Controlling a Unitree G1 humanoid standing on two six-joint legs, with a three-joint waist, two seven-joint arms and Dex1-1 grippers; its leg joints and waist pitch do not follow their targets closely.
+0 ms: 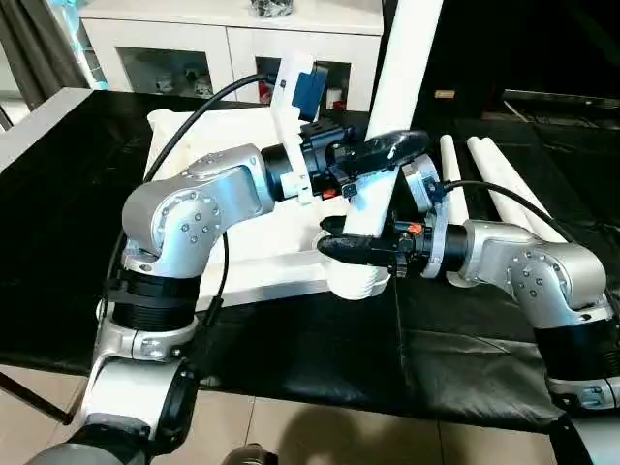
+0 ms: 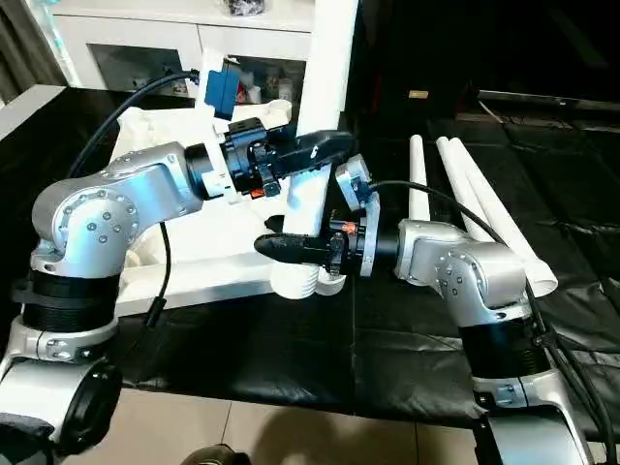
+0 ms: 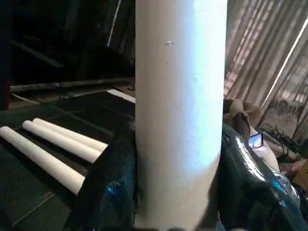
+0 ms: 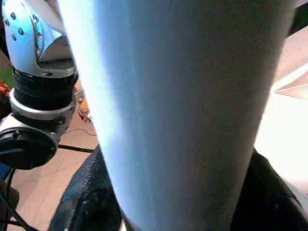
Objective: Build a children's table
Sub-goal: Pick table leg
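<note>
Right now a black cloth [image 1: 320,349] is covering the bench, white cabinet [image 1: 232,39] at twelve o'clock. Both the left gripper [image 1: 383,150] and right gripper [image 1: 354,247] are clasping the upright leg [image 1: 402,68], above the tabletop [image 1: 262,252] socket; spare legs [image 2: 465,184] are lying at three o'clock.

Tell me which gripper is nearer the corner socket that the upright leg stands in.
Right. The right gripper sits low on the upright leg, just above the corner socket; the left gripper holds the leg higher up.
</note>
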